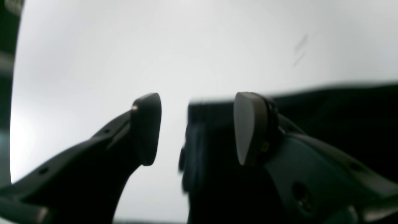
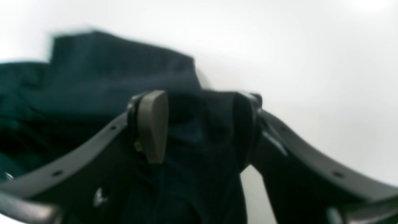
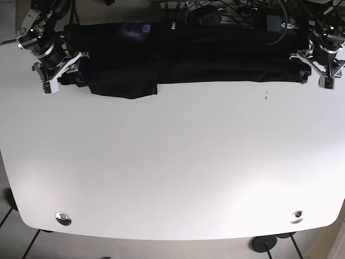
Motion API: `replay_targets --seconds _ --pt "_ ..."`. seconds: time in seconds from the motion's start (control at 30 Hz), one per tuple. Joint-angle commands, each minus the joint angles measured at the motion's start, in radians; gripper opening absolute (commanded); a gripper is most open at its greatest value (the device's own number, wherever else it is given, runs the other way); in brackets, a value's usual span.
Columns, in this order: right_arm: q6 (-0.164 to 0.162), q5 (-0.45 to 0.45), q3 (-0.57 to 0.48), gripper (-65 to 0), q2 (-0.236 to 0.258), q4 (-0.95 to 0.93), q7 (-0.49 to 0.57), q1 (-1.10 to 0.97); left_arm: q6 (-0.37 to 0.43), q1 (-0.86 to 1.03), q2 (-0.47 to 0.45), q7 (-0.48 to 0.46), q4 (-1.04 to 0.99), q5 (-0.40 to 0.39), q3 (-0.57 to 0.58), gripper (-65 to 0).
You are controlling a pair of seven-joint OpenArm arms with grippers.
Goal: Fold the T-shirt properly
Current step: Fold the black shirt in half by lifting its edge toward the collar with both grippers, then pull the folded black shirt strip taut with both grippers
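Note:
A black T-shirt [image 3: 188, 59] lies stretched in a long band along the far edge of the white table [image 3: 172, 162], with a flap hanging forward at its left part. My left gripper [image 3: 314, 78] is open at the shirt's right end. In the left wrist view the left gripper [image 1: 197, 127] straddles the cloth's corner [image 1: 326, 124], which touches neither pad. My right gripper [image 3: 62, 73] is open at the shirt's left end. In the right wrist view the right gripper [image 2: 200, 127] has dark cloth [image 2: 108, 68] lying between its spread fingers.
Cables and a power strip [image 3: 237, 11] lie behind the table's far edge. Two metal grommets [image 3: 63, 218] [image 3: 296, 217] sit near the front corners. A small dark mark [image 3: 265, 97] is on the tabletop. White tabletop stretches in front of the shirt.

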Motion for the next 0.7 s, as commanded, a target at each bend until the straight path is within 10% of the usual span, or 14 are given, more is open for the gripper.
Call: replay_targets --seconds 0.03,0.27,0.47,0.7 --pt "-0.003 0.075 0.016 -32.5 0.019 0.019 0.015 -0.001 0.0 0.027 -0.016 -0.013 0.029 -0.064 -0.01 -30.4" --pt "-0.012 0.137 -0.099 -33.1 0.05 0.01 0.013 -0.001 0.008 0.069 -0.015 -0.018 -0.064 -0.083 0.09 -38.6" --pt "-0.001 -0.107 -0.179 -48.7 0.043 -0.139 0.02 0.002 0.001 0.073 -0.055 -0.018 -0.232 -0.083 0.093 -51.8" --pt "-0.004 -0.12 -0.188 -50.4 0.073 -0.383 0.158 0.018 0.006 0.069 -0.079 -0.093 -0.357 -0.083 0.097 -51.8"
